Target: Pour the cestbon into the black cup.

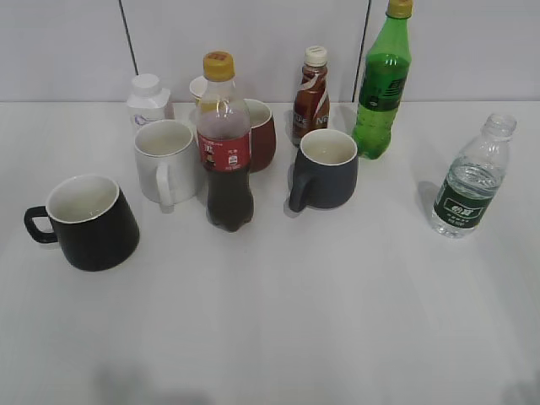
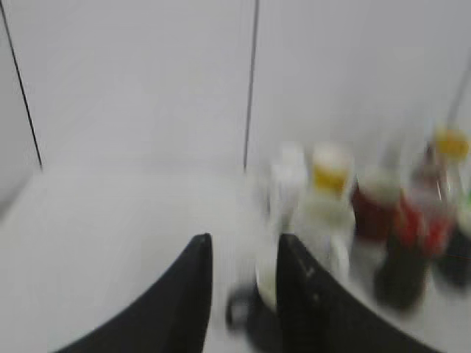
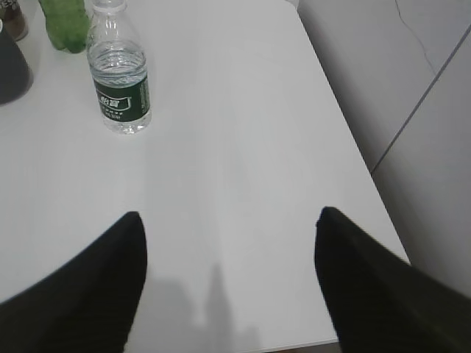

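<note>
Right of the green soda bottle (image 1: 381, 84) stands the cestbon (image 1: 469, 179), capped; my right gripper (image 3: 228, 283) gapes wide, empty. I'd grasp its ribbed body gently, upright, avoiding squeezing it hard.

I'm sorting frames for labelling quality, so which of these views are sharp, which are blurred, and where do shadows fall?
Exterior view: sharp, with the cestbon and black cup crisp and casting soft shadows. Left wrist view: heavily blurred, with the bottles and cups smeared behind the left claw. Right wrist view: sharp, with a faint shadow on the table between the right claw fingers.
</note>
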